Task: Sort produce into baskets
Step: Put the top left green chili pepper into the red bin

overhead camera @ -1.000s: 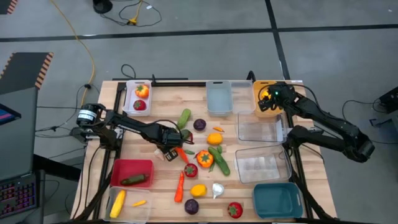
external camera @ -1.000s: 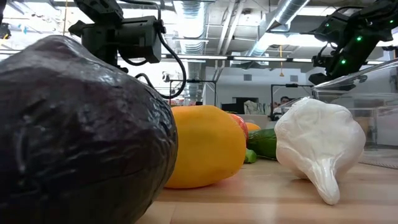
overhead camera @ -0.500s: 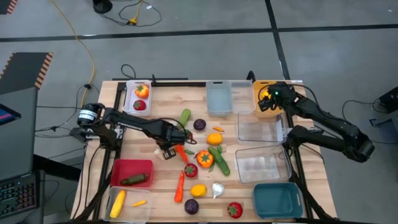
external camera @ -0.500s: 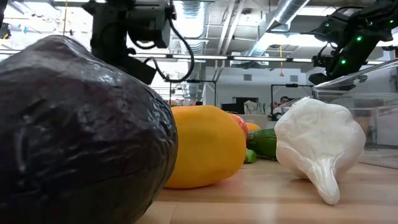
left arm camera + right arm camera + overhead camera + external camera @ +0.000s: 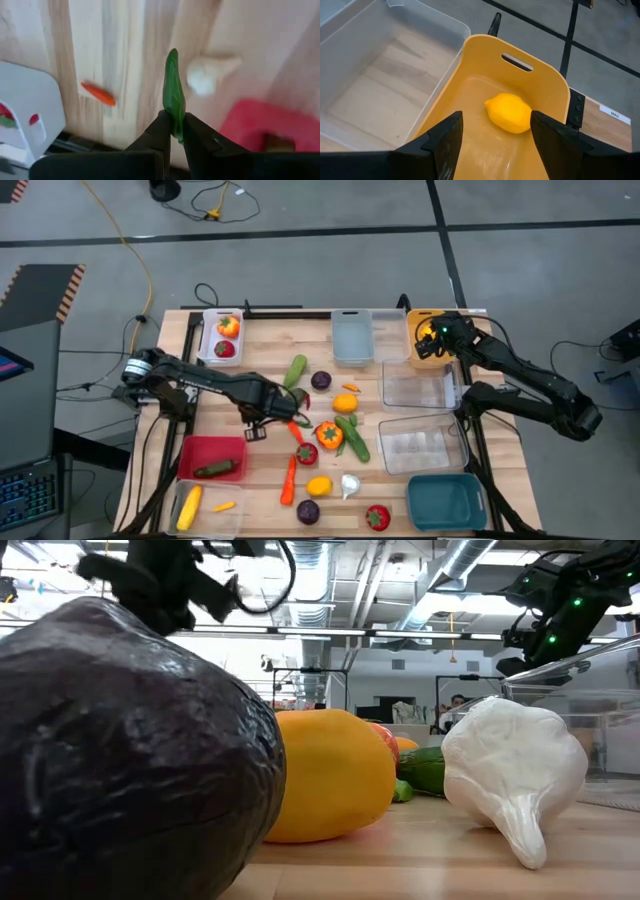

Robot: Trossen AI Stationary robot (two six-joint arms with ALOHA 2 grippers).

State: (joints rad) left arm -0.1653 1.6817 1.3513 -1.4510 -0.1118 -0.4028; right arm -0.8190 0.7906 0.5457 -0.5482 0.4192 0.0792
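Left gripper [image 5: 173, 131] over table middle, fingers closed on thin smooth green pod [image 5: 173, 97], lifted off wood. Step: carry to basket. Next, likely red basket [image 5: 211, 457] holding green cucumber; needs release above it. Right gripper [image 5: 492, 142] stands open above orange-yellow basket [image 5: 540, 85], glossy lemon [image 5: 509, 113] inside, not gripped.

In the low view a dark purple round [image 5: 130, 760] at nine o'clock runs off the frame and hides most of the table. The left wrist view blurs a white lump [image 5: 207, 77] at one o'clock.
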